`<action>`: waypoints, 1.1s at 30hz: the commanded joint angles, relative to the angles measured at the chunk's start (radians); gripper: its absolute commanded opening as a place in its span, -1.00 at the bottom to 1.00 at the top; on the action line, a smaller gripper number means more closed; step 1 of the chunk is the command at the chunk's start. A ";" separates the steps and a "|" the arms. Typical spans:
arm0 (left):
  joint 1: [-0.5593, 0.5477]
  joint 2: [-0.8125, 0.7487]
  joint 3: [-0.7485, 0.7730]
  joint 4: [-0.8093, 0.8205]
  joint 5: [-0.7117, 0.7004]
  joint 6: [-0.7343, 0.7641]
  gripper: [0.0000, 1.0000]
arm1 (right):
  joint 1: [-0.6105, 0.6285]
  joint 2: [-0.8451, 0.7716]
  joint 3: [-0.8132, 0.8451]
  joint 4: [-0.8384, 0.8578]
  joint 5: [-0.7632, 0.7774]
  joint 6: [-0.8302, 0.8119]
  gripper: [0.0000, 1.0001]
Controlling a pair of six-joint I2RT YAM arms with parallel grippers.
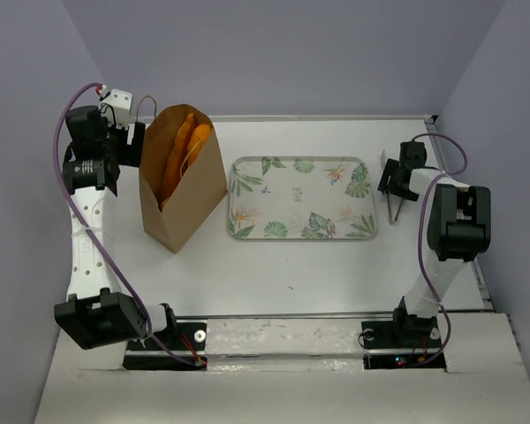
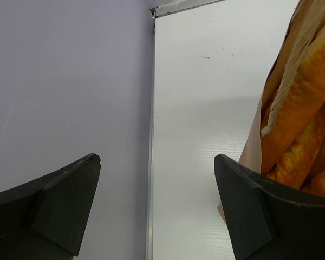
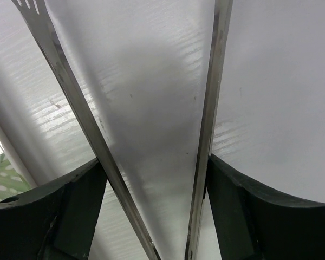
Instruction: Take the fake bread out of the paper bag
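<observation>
Tongs point(image 3: 209, 108) are pinched in our right gripper point(image 3: 154, 162), we think for pulling the fake bread point(image 1: 184, 146) from the paper bag point(image 1: 194, 199), our left gripper point(image 2: 157, 161) open beside it

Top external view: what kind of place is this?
Likely a robot test cell: bare white table boxed in by plain walls, two arms bolted at its edge, staged props: paper bag of fake bread, leaf-print tray.

Either side of the tray point(image 1: 300, 160), left arm point(image 1: 87, 238) and right arm point(image 1: 424, 287) show white links, black joints, purple cables point(image 1: 64, 132), black fingers point(image 2: 249, 216).
</observation>
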 commanded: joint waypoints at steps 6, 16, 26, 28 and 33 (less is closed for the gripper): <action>-0.002 -0.006 0.033 0.000 0.005 -0.033 0.91 | 0.008 -0.101 0.023 -0.177 0.076 -0.054 0.40; -0.001 0.017 0.044 -0.023 0.007 -0.021 0.89 | 0.018 -0.287 0.172 -0.373 -0.050 -0.080 0.30; 0.001 0.060 0.082 -0.066 -0.002 -0.010 0.87 | 0.185 -0.331 0.471 -0.579 -0.087 -0.105 0.29; 0.002 0.060 0.087 -0.075 0.013 -0.002 0.85 | 0.285 -0.341 0.549 -0.602 -0.075 -0.115 0.29; 0.002 0.061 0.106 -0.065 0.054 0.016 0.80 | 0.432 -0.321 0.735 -0.630 -0.107 -0.085 0.29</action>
